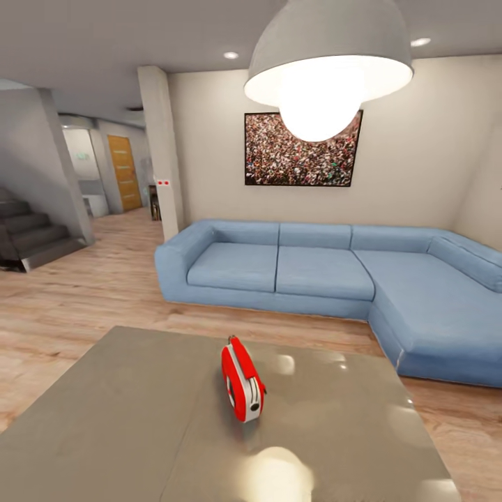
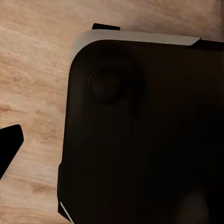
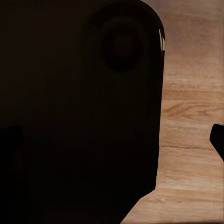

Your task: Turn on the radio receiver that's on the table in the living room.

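The radio (image 1: 242, 382) is seen standing upright near the middle of the grey table (image 1: 125, 418), turned edge-on so that its narrow white-trimmed side is presented and its red body is angled away. Its thin handle is seen at the top. Nothing else is found on the glossy tabletop, where bright reflections of the lamp are shown beside and in front of the radio.

Behind the table, across a strip of light wood floor (image 1: 77, 300), a large blue L-shaped sofa (image 1: 314, 268) is set against the wall. A framed picture of a crowd (image 1: 301, 157) is hung above it, partly covered by a lit white pendant lamp (image 1: 328, 66) hanging close to the camera. At the far left, a staircase (image 1: 31, 233) and a hallway with a wooden door (image 1: 123, 173) are seen.

In the left wrist view, a large dark rounded body with a pale edge (image 2: 140, 135) is seen over wood floor (image 2: 32, 84). In the right wrist view, a similar dark body (image 3: 79, 112) is seen over the same kind of floor (image 3: 191, 121). Neither gripper's jaws can be made out, so how far they are open cannot be told, nor whether anything is held.
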`<state>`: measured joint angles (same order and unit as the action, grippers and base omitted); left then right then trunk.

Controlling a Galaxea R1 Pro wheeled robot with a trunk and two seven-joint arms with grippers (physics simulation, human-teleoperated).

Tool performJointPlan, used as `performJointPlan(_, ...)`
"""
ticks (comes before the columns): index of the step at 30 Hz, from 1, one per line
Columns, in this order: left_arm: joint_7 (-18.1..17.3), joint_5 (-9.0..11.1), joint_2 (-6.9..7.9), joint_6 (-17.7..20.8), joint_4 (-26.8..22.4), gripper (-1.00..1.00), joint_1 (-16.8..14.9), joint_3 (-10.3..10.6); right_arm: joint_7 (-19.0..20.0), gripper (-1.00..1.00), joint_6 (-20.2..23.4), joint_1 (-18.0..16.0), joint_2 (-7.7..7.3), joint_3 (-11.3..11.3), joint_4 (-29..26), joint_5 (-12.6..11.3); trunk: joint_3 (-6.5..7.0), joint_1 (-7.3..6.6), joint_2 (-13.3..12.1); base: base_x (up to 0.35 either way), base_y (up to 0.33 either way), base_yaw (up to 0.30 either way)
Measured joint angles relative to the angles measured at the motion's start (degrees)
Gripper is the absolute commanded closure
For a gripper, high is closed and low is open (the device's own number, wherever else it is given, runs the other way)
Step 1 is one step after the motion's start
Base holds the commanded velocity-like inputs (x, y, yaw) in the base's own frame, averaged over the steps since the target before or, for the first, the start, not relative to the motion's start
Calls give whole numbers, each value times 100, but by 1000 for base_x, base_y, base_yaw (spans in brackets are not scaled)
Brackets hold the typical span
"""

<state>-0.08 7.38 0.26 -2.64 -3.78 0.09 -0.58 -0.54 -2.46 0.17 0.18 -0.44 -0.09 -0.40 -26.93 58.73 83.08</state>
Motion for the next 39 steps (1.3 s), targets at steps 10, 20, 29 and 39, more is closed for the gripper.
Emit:
performJointPlan(10,-6,-4,0,8,0,-100,0,5,-3,-100,0,0,0,7,0,21,0,0,0,6,4,-80)
performJointPlan(20,-10,-10,0,9,0,-100,0,37,-6,-100,0,0,0,9,0,24,0,0,0,96,224,-1)
performJointPlan(29,-10,-26,-1,0,0,-100,0,33,-7,-100,0,0,0,4,0,31,0,0,0,35,54,0)
performJointPlan(39,-1,-20,0,0,0,-100,0,17,-7,-100,0,0,0,-1,0,-9,0,0,0,1,1,-136)
